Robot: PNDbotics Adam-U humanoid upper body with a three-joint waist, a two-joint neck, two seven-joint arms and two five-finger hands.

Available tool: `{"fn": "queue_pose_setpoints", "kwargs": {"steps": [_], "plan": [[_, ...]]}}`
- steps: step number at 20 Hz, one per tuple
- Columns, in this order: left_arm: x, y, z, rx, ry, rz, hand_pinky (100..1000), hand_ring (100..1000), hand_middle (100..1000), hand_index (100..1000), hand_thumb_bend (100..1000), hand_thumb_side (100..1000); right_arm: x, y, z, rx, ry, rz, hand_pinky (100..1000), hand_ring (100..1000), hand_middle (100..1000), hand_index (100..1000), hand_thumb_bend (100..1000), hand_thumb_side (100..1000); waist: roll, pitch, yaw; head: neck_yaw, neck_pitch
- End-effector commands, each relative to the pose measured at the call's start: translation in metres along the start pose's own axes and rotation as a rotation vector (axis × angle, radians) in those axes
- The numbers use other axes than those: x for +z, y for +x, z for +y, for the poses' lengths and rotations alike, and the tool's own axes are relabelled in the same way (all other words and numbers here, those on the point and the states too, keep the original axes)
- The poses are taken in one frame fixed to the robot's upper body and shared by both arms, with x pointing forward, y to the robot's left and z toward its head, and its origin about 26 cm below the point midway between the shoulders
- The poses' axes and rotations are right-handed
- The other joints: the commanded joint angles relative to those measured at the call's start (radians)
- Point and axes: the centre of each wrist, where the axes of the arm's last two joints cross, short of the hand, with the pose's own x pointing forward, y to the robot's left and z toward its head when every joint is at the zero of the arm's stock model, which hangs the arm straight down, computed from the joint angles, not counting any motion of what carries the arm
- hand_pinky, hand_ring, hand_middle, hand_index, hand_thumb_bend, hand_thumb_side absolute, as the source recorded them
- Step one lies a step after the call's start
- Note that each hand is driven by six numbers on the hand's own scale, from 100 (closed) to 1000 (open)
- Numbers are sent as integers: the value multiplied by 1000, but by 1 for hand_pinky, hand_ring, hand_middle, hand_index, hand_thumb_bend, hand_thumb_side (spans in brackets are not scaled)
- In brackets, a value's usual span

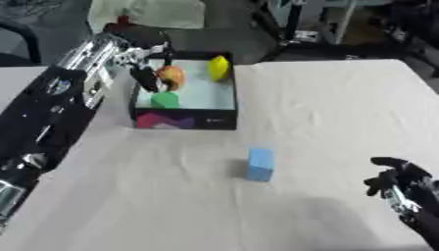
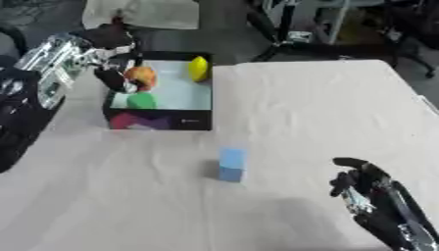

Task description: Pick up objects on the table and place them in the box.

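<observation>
blue block: small light-blue rectangular block (image 1: 260, 164), upright at table centre; likely light, rigid; pinch the side faces
left hand (image 1: 147, 73): fingers in black-walled box (image 1: 184, 120) at 11 o'clock, curled beside orange round object (image 1: 172, 74); hold unclear
right hand (image 2: 364, 184): 4 o'clock, relaxed, holding nothing

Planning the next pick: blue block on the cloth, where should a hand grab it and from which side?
Judging by its pose, take the blue block from above, thumb and fingers across its two long side faces. It stands alone on the white cloth, nothing touching it, so all sides are open. The right hand rests nearer; the left hand is at the box.
</observation>
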Motion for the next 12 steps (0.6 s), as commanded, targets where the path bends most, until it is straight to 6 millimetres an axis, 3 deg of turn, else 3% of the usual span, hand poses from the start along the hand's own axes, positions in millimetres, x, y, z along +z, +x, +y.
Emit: {"fn": "queue_pose_setpoints", "kwargs": {"steps": [1, 2, 5, 9, 12], "plan": [[-7, -10, 8, 51, 46, 107, 749, 745, 797, 866, 468, 685, -2, 3, -3, 5, 1, -15, 689, 471, 306, 768, 100, 477, -14, -17, -4, 6, -2], [-10, -10, 5, 55, 48, 137, 757, 755, 809, 900, 517, 800, -2, 3, -3, 4, 0, -15, 689, 471, 306, 768, 100, 479, -14, -17, -4, 6, -2], [-15, -12, 6, 50, 87, 216, 764, 759, 816, 914, 507, 873, -2, 3, -3, 3, 1, -14, 689, 471, 306, 767, 100, 479, -13, -18, -2, 5, -2], [-3, -21, 16, 64, 224, 303, 753, 720, 777, 898, 346, 842, -2, 5, -5, 15, 0, -23, 690, 471, 307, 766, 100, 449, -16, -18, 3, 1, -2], [13, -40, 25, 96, 321, 309, 735, 681, 744, 885, 282, 812, -3, 13, -14, 63, 32, -59, 692, 472, 308, 768, 100, 414, -20, -17, 11, 0, -2]]}}
